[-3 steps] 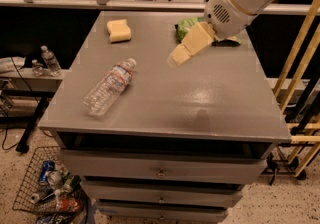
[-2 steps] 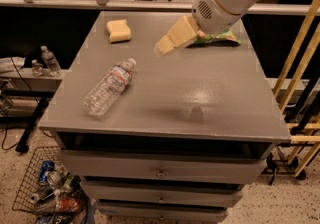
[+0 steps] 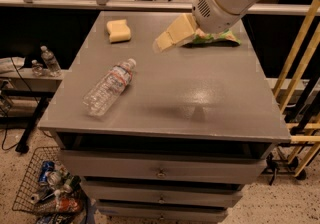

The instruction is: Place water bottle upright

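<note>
The water bottle (image 3: 109,87) is clear ribbed plastic with a white cap and a white-and-red label band. It lies on its side on the left part of the grey table (image 3: 200,103), cap pointing to the back right. My gripper (image 3: 167,38) hangs above the table's back middle, up and to the right of the bottle, well apart from it. It holds nothing that I can see.
A yellow sponge (image 3: 119,30) lies at the back left. A green bag (image 3: 215,39) lies at the back right, partly under my arm. Two small clear bottles (image 3: 46,61) stand on a low shelf left of the table. A wire basket (image 3: 47,188) of cans sits on the floor.
My gripper has moved left across the back of the table, from over the green bag toward the middle. The bottle has not moved.
</note>
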